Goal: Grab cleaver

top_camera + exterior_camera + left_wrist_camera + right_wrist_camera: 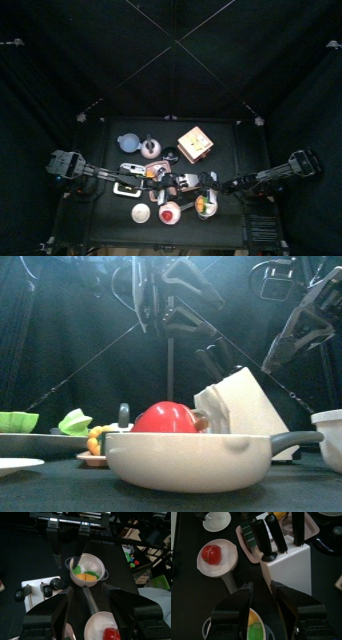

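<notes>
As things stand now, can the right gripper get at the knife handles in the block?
Probably yes. The right gripper hangs open just short of the knife block, and the black handles stick out of it with nothing between them.

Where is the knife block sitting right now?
In the front view the knife block stands right of centre, behind the white saucepan and beside the red tomato. The right wrist view shows black handles sticking out of it.

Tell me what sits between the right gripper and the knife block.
Only bare black table shows between the right gripper and the knife block in the right wrist view.
</notes>
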Robot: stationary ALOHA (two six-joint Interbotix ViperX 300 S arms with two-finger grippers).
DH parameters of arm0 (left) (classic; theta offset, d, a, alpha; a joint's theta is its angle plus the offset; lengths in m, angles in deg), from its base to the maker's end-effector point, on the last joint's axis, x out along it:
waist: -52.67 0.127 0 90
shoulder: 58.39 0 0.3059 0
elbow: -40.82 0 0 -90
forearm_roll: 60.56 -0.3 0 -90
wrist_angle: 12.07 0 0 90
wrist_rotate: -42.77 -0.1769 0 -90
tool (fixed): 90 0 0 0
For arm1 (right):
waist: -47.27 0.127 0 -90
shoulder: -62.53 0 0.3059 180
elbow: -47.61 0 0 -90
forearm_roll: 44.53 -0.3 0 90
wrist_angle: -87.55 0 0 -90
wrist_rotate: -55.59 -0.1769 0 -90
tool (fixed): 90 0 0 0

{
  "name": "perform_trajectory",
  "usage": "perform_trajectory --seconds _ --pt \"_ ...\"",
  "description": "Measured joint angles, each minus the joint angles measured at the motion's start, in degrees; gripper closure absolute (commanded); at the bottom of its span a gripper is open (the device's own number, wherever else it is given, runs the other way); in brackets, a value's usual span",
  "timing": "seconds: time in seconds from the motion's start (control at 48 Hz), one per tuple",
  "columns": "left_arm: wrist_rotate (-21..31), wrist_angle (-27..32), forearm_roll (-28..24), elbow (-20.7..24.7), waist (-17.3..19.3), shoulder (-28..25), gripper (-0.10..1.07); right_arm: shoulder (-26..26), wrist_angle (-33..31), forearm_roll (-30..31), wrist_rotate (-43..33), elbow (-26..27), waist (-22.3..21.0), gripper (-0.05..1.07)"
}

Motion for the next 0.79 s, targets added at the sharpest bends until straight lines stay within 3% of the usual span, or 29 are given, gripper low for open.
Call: perform_trajectory --seconds 0.417,0.792 --pt "0.0 6.6 -1.6 5.9 5.2 1.1 0.1 0.0 -0.1 -0.3 0.0 -0.1 0.0 0.29" --pt "1.7 24.9 -9.7 14.7 5.1 -1.7 0.1 -0.1 -0.1 -0.5 0.0 -0.4 0.0 0.29"
